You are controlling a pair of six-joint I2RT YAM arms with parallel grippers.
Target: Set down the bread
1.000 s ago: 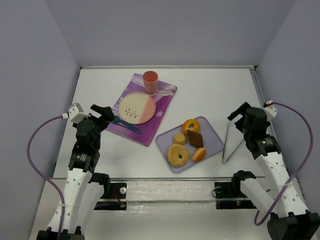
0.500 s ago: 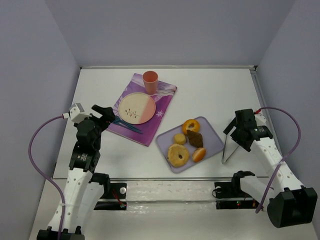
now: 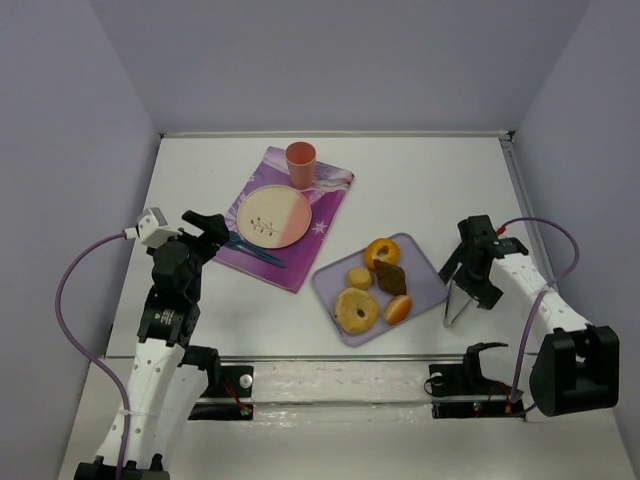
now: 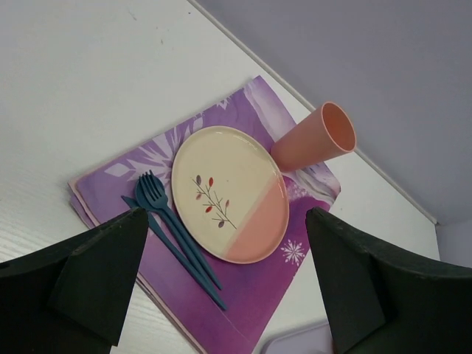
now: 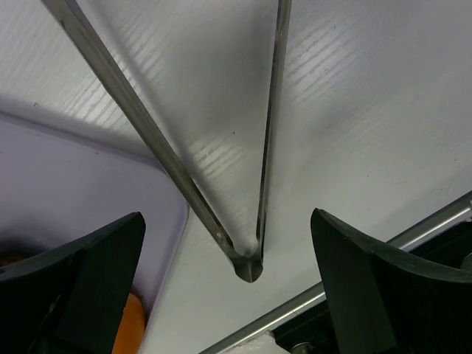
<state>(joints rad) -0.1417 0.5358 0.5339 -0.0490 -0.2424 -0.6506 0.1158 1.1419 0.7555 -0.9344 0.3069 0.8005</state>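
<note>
Top external view, nearest first: both arms rise from the near edge of the white counter [image 3: 430, 180], the left hand [image 3: 205, 228] poised beside the purple placemat [image 3: 300, 255] and the right hand [image 3: 465, 285] angled down over the metal tongs [image 3: 457, 298], which lie flat just right of the lavender tray [image 3: 428, 268]. This view shows the bread [image 3: 390, 279], a dark brown wedge in the middle of the tray, touching a ring doughnut [image 3: 381, 252] behind it, with a small yellow bun [image 3: 359, 277] to its left, a larger doughnut [image 3: 356, 309] in front and an orange pastry [image 3: 398, 308] just before it. The right wrist view adds the close detail: the right hand [image 5: 225, 221] is spread wide and holds nothing, its dark fingers [image 5: 74, 295] on either side of the tongs [image 5: 166, 158], whose joined end points toward the near rail while one arm runs along the tray [image 5: 66, 184] corner; whether a finger touches the metal I cannot tell. The left wrist view shows the left hand [image 4: 225, 214] likewise spread and empty, looking over blue cutlery [image 4: 173, 232], the cream-and-pink plate [image 4: 230, 193] and, farther off, the pink cup [image 4: 316, 138] on the placemat [image 4: 251, 313]. Bare counter lies between the tray and the back wall, and a narrow strip between the tongs and the right edge.
</note>
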